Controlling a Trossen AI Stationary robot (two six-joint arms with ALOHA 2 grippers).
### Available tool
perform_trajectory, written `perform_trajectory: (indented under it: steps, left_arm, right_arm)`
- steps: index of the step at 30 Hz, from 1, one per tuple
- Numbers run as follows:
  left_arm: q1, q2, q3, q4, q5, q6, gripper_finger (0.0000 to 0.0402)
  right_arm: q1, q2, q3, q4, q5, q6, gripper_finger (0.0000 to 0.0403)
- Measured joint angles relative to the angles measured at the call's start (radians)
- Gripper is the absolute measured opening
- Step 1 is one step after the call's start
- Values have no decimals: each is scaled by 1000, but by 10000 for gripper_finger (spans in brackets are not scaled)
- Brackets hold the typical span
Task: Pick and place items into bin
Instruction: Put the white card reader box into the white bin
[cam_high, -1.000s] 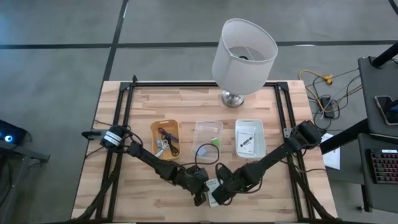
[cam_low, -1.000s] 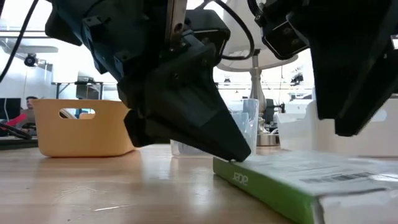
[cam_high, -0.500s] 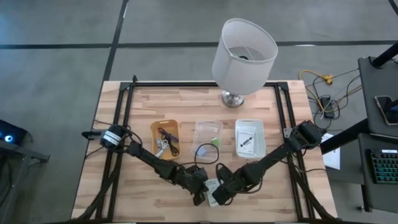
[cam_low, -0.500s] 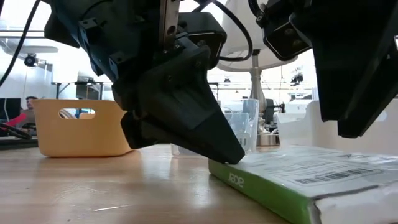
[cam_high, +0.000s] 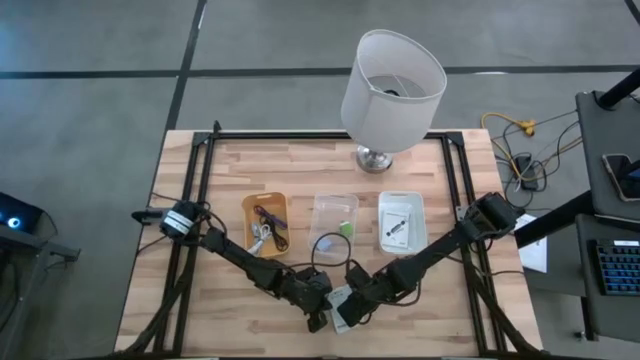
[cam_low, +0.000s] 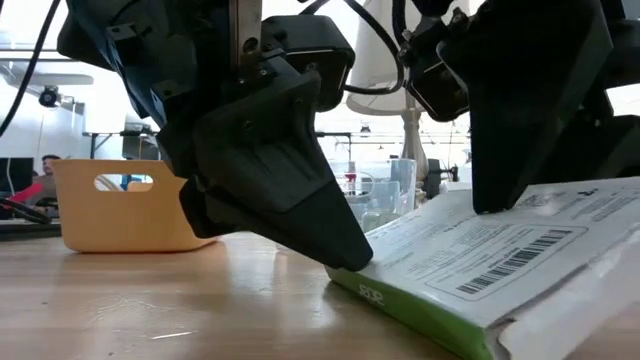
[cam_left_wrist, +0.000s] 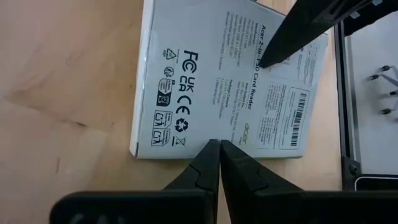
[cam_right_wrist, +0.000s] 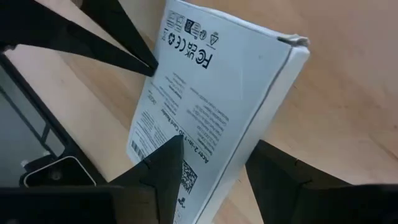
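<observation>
A flat white printed box with a green side (cam_high: 342, 298) lies near the table's near edge, between both grippers. It shows printed face up in the left wrist view (cam_left_wrist: 211, 81) and tilted in the low view (cam_low: 500, 270). My left gripper (cam_left_wrist: 216, 149) is shut, its tips at the box's left edge. My right gripper (cam_right_wrist: 214, 155) is part open around the box's opposite, barcode side. Coiled cables and small pieces sit in the bins farther back. My left gripper touches the box's green left edge (cam_low: 352, 278) with its shut fingertips, slanting down from the table's left. That edge rests on the table. My right gripper straddles the box's barcode side (cam_right_wrist: 186, 177) across its thickness. One finger (cam_right_wrist: 163, 165) is on the printed face and one (cam_right_wrist: 273, 171) is underneath. That side is raised and the box is tilted.
Three bins stand in a row mid-table: orange (cam_high: 266, 222), clear (cam_high: 333, 220) and white (cam_high: 402, 220). A big white lamp (cam_high: 392, 85) stands at the far edge. Bare wood lies to the left and right of the grippers.
My right gripper has moved and the box has tipped: its right, barcode side has lifted off the table, while the green left edge has stayed down against my left fingertips. The box and my left gripper have shifted slightly toward the table's left.
</observation>
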Motion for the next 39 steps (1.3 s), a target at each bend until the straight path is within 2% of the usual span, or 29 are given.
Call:
perform_trajectory:
  steps: [6, 12, 16, 19, 23, 26, 32, 36, 39]
  left_arm:
    - [-1, -5, -2, -6, 0, 4, 0]
    - [-6, -29, -6, -6, -43, 46, 0]
    - [-37, -83, -6, -2, -206, 139, 0]
    - [-64, -118, -5, -3, -353, 179, 4]
    - [-100, -160, -5, -5, -528, 217, 26]
    - [-109, -173, -2, -6, -584, 243, 45]
    - [-108, -173, -3, -21, -579, 239, 63]
    - [-108, -173, -2, -19, -548, 238, 63]
    - [-106, -173, -1, -18, -528, 232, 63]
  right_arm:
    - [-1, 0, 3, 54, 0, -32, 144]
    - [-1, 0, 7, 67, 4, -30, 85]
    - [1, -8, 9, 66, 15, -30, 58]
    - [13, -32, 13, 41, 84, -32, 51]
    - [34, -79, 50, -111, 179, -3, 49]
    - [54, -128, 102, -268, 224, 62, 48]
    - [63, -226, 188, -608, 264, 321, 49]
    - [60, -320, 225, -745, 337, 369, 52]
    - [41, -397, 244, -931, 340, 410, 52]
